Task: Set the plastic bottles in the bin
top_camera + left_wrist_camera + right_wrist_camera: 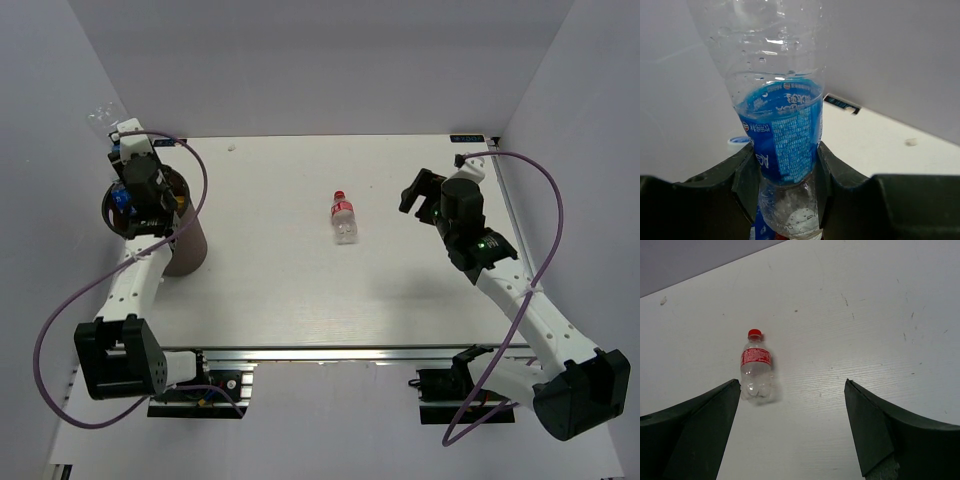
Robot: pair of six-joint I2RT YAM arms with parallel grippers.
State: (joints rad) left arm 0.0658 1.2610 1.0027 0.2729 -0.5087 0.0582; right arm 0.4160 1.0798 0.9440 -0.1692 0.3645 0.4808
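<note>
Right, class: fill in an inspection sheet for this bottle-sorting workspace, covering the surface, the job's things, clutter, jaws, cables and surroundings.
Surface: white table, a few faint scuffs, mostly bare.
Job's things: dark brown bin at the left edge; blue-labelled bottle held over the bin's mouth; red-labelled bottle with a red cap lying on its side mid-table.
Clutter: small white scrap near the far edge.
Grippers: left jaws shut on the blue-labelled bottle; right jaws open and empty.
Cables: left purple cable and right purple cable loop loosely along each arm.
Surroundings: plain white walls on three sides.
</note>
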